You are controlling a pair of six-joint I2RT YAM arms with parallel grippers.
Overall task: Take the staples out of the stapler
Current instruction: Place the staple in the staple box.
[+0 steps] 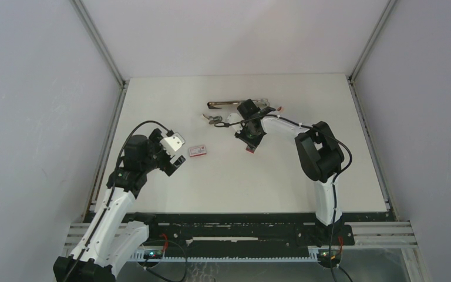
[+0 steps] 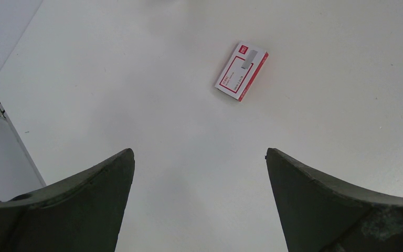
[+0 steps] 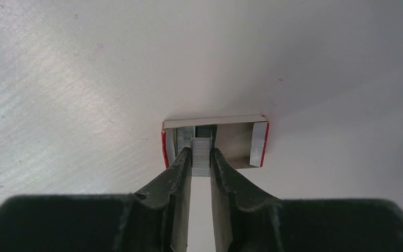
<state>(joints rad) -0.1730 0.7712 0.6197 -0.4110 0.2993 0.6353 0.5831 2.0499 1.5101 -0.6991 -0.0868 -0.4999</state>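
Staples [image 3: 201,156]: ribbed grey metal strip

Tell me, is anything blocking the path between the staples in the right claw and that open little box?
Nothing visible does. The right gripper is shut on the staples and holds them right at the mouth of the open box, with no other object between them.

The 2 fingers [image 3: 178,173] of the right gripper [image 3: 201,152] covered part of the open box [image 3: 239,142]. From above, the staples [image 3: 201,160] were too small to see, and the right arm [image 1: 282,123] hid part of the stapler [image 1: 223,104].
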